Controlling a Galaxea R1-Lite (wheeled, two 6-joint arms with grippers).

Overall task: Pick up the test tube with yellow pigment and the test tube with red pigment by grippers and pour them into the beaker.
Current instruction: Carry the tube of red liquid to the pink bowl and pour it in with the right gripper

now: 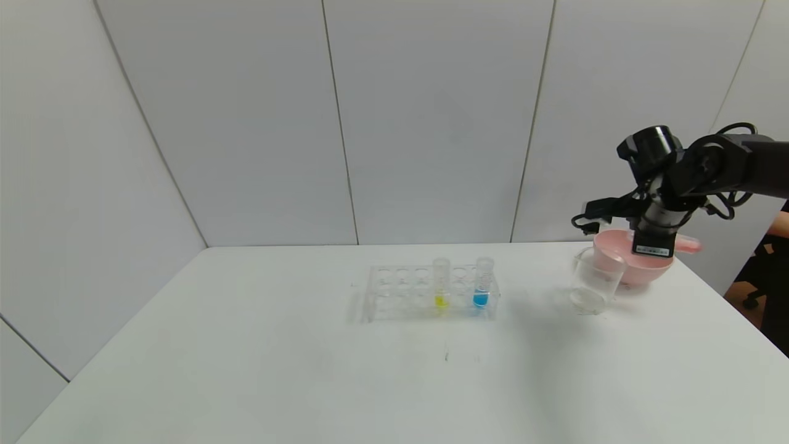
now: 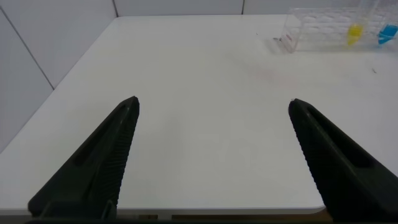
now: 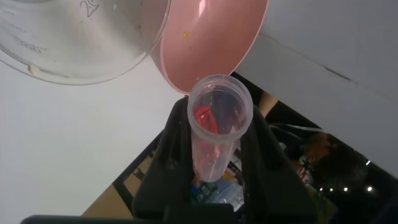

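The test tube with yellow pigment [image 1: 441, 285] stands in a clear rack [image 1: 400, 290] at mid-table; it also shows in the left wrist view [image 2: 355, 31]. My right gripper [image 3: 217, 134] is shut on the test tube with red pigment [image 3: 217, 124], whose open mouth points toward the rims of the pink bowl [image 3: 211, 37] and the beaker [image 3: 68, 37]. In the head view that gripper [image 1: 652, 243] hangs over the pink bowl [image 1: 641, 268], just right of the beaker [image 1: 593, 280], and hides part of the red tube. My left gripper [image 2: 213, 106] is open and empty, over the table's near left part.
A tube with blue liquid [image 1: 481, 285] stands in the rack beside the yellow one. The beaker and pink bowl touch at the table's far right. The table's right edge runs close behind the bowl. White wall panels rise behind the table.
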